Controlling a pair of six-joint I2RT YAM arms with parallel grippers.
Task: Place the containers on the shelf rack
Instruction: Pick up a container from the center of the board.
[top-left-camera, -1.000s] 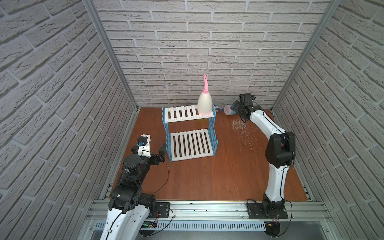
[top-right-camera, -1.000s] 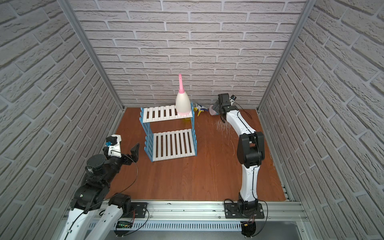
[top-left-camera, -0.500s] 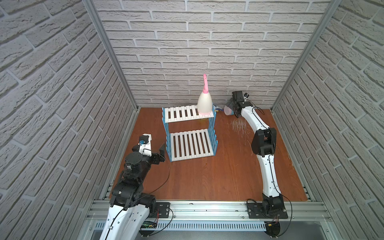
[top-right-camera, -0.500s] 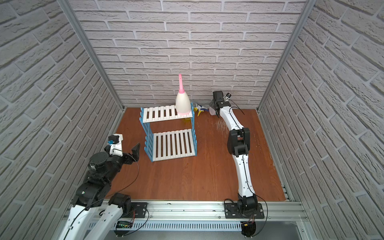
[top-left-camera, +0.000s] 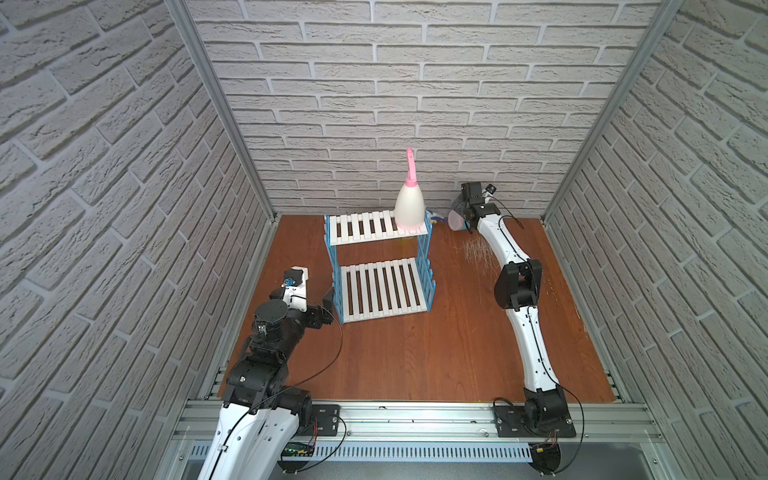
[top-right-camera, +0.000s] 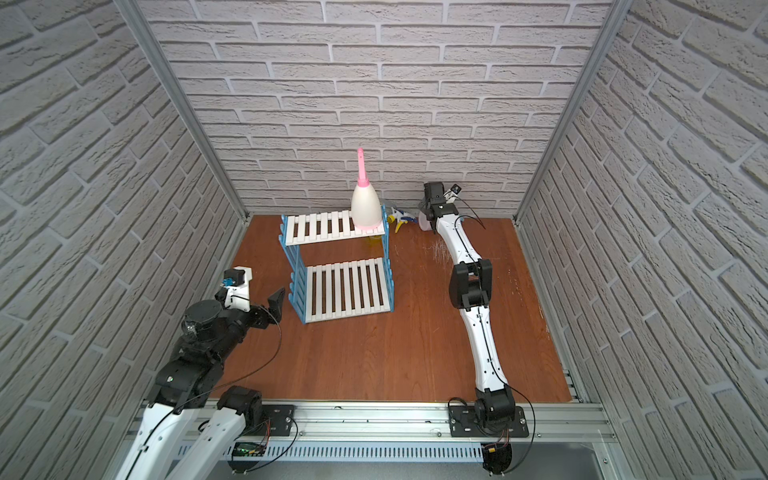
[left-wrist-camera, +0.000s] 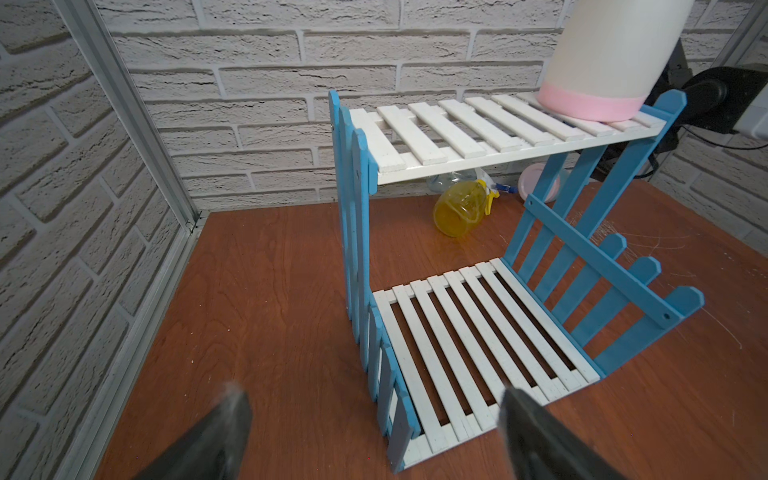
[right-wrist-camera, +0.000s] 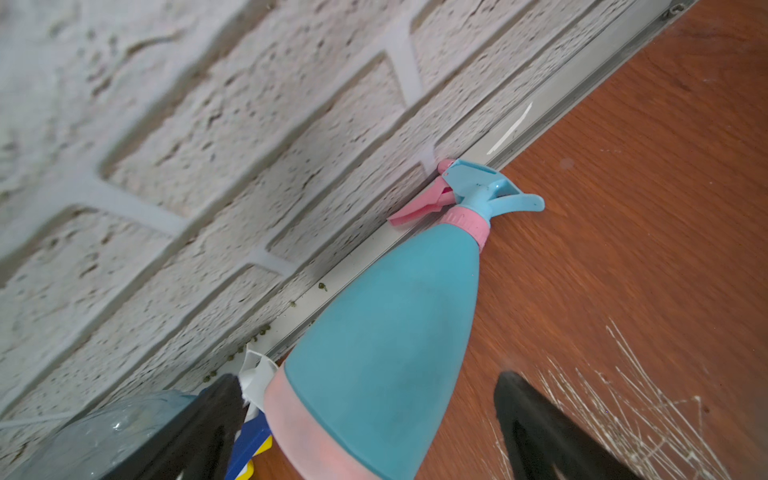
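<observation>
**Step in hand: right arm approaching the light-blue bottle**

1. Left gripper (left-wrist-camera: 370, 419): jaws wide apart and empty, parked near the front left corner of the shelf rack (top-left-camera: 382, 286). It faces the rack and touches nothing.
2. Shelf rack: the lower shelf is bare. The cream bottle (top-left-camera: 409, 208) stands upright on the right end of the upper shelf. One container of four is judged placed.
3. Yellow bottle (left-wrist-camera: 459, 212): lies on its side on the table (top-left-camera: 415, 353), behind the rack and below the upper shelf.
4. Right gripper (right-wrist-camera: 365, 399): jaws wide apart, straddling the pink base end of the light-blue bottle (right-wrist-camera: 386, 332). The bottle lies on its side along the back wall, nozzle pointing away from the gripper. Finger contact cannot be confirmed. The colourless bottle (right-wrist-camera: 104, 432) lies just beside it.

**Next move (judgement):** advance slightly, close on the wide base without catching the colourless bottle, lift, turn upright, and carry it to a free shelf.

**Change from the earlier frames:** the right arm has straightened and reached further toward the back wall, with most of that travel in the first half-second. The left arm has barely moved. The cream bottle is unchanged.
</observation>
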